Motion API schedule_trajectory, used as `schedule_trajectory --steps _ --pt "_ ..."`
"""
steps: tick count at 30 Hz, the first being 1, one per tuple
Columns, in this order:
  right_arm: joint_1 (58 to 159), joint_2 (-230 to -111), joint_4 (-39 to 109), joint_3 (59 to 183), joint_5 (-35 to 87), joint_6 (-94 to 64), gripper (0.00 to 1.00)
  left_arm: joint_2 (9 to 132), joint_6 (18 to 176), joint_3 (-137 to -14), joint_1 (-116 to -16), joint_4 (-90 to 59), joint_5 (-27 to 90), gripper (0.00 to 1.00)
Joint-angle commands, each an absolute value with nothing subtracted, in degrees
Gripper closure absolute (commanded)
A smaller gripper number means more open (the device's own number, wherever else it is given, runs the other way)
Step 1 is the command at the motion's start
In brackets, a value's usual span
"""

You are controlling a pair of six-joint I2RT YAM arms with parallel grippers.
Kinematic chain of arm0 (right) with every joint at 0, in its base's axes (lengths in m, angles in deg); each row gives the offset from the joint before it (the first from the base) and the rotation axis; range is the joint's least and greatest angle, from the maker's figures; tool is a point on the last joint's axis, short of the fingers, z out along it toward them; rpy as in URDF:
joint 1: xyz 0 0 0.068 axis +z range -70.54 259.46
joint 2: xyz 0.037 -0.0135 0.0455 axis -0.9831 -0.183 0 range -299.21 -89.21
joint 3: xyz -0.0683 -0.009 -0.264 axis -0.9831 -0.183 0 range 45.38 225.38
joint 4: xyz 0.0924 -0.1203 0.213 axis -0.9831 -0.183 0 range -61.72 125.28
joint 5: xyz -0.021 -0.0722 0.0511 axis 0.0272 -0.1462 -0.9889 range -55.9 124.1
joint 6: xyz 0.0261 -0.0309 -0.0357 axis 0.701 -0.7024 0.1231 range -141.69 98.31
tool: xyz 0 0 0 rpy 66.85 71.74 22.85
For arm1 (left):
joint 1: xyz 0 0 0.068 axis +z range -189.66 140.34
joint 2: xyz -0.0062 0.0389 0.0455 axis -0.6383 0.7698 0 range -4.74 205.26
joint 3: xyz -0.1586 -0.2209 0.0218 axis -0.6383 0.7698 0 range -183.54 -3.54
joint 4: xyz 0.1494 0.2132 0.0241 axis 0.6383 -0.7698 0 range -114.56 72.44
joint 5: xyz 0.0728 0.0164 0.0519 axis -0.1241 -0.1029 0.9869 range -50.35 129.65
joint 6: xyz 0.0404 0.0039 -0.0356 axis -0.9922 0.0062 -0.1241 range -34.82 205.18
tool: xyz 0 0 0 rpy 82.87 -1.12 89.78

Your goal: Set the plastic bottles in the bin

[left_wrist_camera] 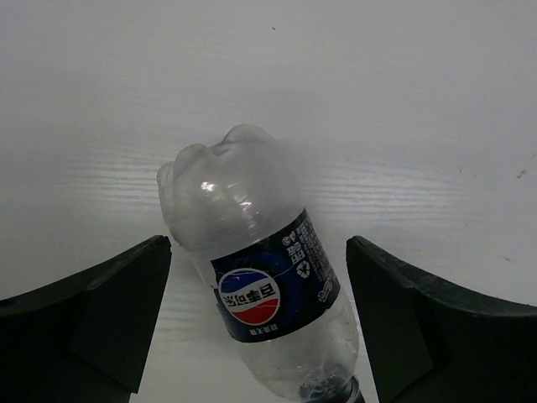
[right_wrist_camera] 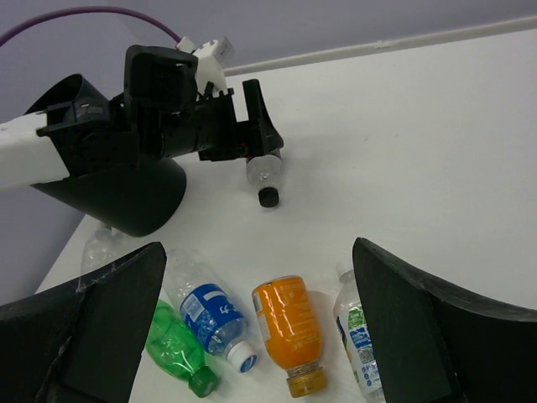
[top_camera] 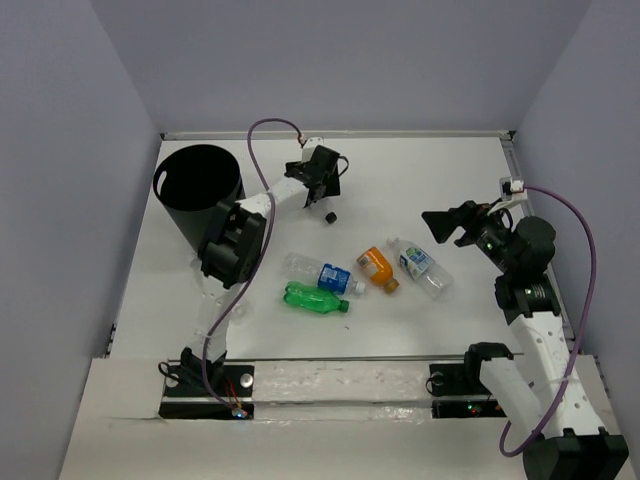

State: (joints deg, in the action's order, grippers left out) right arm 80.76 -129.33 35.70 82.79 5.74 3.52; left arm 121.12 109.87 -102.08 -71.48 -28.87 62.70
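Note:
A clear bottle with a dark Pepsi label [left_wrist_camera: 260,277] lies on the white table between the fingers of my left gripper [left_wrist_camera: 258,315], which is open, with a gap on each side. Its black cap [top_camera: 328,215] points toward the arms. The black round bin [top_camera: 198,188] stands just left of that arm. Mid-table lie a clear blue-labelled bottle [top_camera: 320,272], a green one [top_camera: 315,298], an orange one [top_camera: 377,268] and a clear white-labelled one [top_camera: 418,265]. My right gripper [top_camera: 445,225] hangs open above and right of them, holding nothing.
The right wrist view shows the left gripper [right_wrist_camera: 243,138] over the Pepsi bottle [right_wrist_camera: 263,172], the bin [right_wrist_camera: 117,197] beside it, and a further clear bottle [right_wrist_camera: 99,246] half hidden by my left finger. Purple walls close in the table on three sides.

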Motion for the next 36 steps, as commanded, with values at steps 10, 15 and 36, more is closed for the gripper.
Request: schedule_trajectory --steps 10,15,36 --pt "81.92 -129.82 38.09 82.3 3.87 2.74 0.03 123.75 109.27 -104.96 -69.55 -22.83 60.74 0.25" --pt "81.92 -130.34 38.44 82.29 3.34 2.74 0.03 122.18 107.24 -105.93 -69.55 -21.34 59.0 0.49" --pt "88.5 -135.79 41.34 83.7 -4.66 2.74 0.08 70.68 96.0 -90.04 -58.92 -14.3 71.45 0.52"
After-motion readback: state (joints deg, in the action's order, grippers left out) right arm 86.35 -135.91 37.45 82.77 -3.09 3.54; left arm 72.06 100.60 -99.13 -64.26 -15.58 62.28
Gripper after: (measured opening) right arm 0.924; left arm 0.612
